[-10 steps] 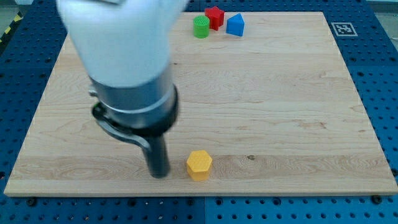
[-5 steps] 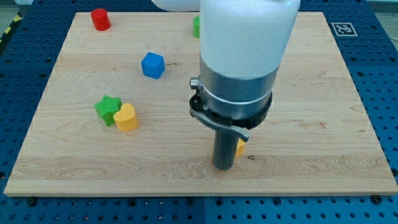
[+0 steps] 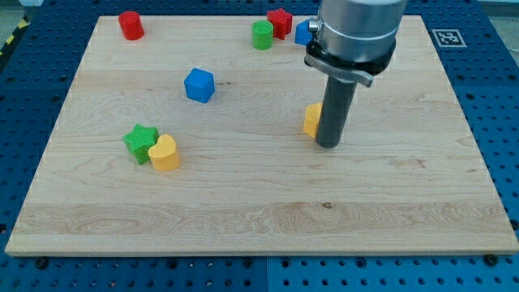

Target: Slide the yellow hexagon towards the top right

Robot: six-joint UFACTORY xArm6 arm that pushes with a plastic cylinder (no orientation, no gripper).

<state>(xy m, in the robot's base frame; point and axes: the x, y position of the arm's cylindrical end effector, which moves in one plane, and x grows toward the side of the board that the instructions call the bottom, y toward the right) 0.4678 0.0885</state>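
Observation:
The yellow hexagon (image 3: 311,120) sits right of the board's middle, half hidden behind my rod. My tip (image 3: 328,145) rests on the board touching the hexagon's right lower side, in front of it. The rod rises from there to the arm body at the view's top.
A blue cube (image 3: 199,84) lies left of centre. A green star (image 3: 141,141) touches a yellow heart (image 3: 165,152) at the left. A red cylinder (image 3: 130,24) is at the top left. A green cylinder (image 3: 262,35), a red block (image 3: 280,20) and a blue block (image 3: 302,32) cluster at the top.
The yellow hexagon has moved up and right, from the bottom edge to right of the board's middle. My tip moved with it, from its left to its right lower side.

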